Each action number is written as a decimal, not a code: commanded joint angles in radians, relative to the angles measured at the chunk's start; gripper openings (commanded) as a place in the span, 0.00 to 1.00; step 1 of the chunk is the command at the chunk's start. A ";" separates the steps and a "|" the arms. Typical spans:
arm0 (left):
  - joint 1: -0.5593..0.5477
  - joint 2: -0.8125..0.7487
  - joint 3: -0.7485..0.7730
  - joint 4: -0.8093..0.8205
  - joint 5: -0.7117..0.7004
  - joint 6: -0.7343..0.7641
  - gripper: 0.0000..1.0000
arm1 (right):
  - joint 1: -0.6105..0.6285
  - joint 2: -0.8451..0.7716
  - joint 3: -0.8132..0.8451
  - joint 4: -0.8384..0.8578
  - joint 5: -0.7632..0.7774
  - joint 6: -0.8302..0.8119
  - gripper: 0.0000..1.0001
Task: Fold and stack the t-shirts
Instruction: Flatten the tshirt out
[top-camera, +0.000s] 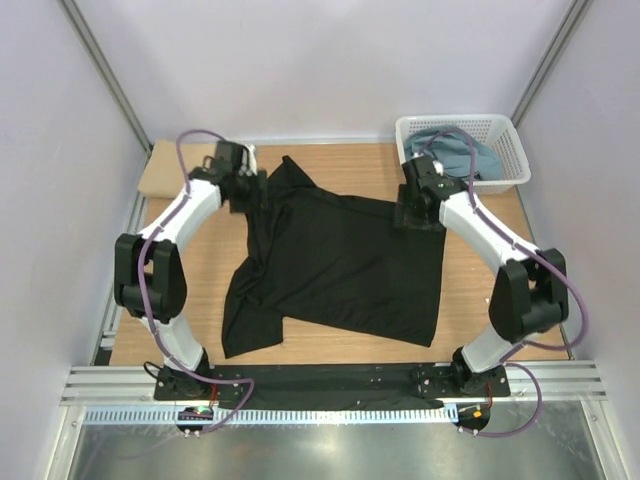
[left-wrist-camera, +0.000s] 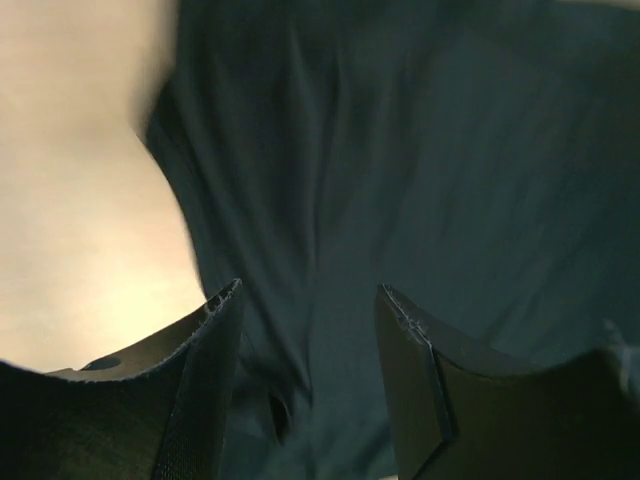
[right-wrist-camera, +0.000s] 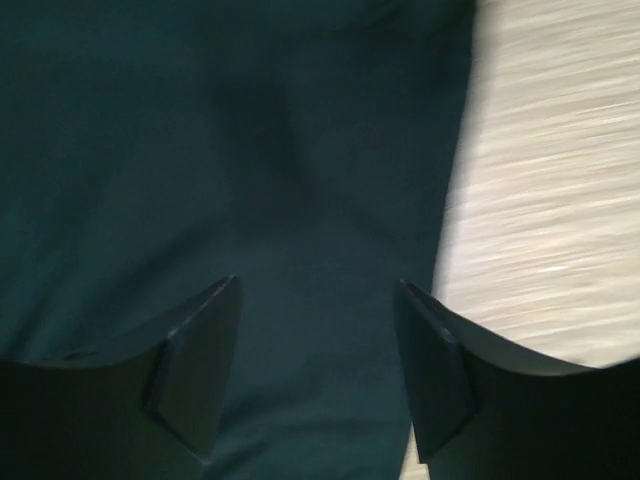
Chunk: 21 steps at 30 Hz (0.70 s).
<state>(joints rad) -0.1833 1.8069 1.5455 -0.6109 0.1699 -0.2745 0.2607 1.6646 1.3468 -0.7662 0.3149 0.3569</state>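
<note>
A black t-shirt (top-camera: 350, 265) is spread across the middle of the wooden table (top-camera: 480, 320), mostly flat. Its left side is rumpled and partly folded over itself, and 1 pointed corner reaches toward the far edge. Its right edge runs fairly straight from far to near.

The left arm (top-camera: 190, 215) is stretched to the far left corner of the shirt, with its jaws over that rumpled edge. In the left wrist view the jaws are set apart, with a clear gap and nothing gripped. Creased black t-shirt (left-wrist-camera: 450, 180) lies below them, with bare table (left-wrist-camera: 70, 200) to the left.

The right arm (top-camera: 475, 225) is reached to the far right corner of the shirt. In the right wrist view its jaws are also spread wide and nothing is held. Black t-shirt (right-wrist-camera: 200, 150) fills the space beneath them, and its edge is seen just inside the right jaw, with table (right-wrist-camera: 560, 200) beyond.

A white basket (top-camera: 505, 135) stands at the far right corner of the table, just beyond the right wrist. A blue-grey t-shirt (top-camera: 460, 152) is bunched inside it. A tan shape (top-camera: 160, 170) lies at the far left edge of the table; what it is cannot be told.
</note>
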 joint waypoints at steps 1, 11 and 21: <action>-0.106 -0.097 -0.195 -0.087 -0.110 -0.017 0.56 | 0.089 -0.158 -0.138 0.025 -0.225 0.094 0.65; -0.209 -0.195 -0.378 -0.139 -0.279 -0.124 0.52 | 0.236 -0.278 -0.460 0.116 -0.284 0.177 0.54; -0.220 -0.238 -0.430 -0.147 -0.342 -0.158 0.51 | 0.242 -0.292 -0.528 0.145 -0.290 0.189 0.50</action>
<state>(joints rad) -0.3973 1.6032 1.1278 -0.7528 -0.1181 -0.4122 0.5003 1.3983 0.8295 -0.6628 0.0338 0.5308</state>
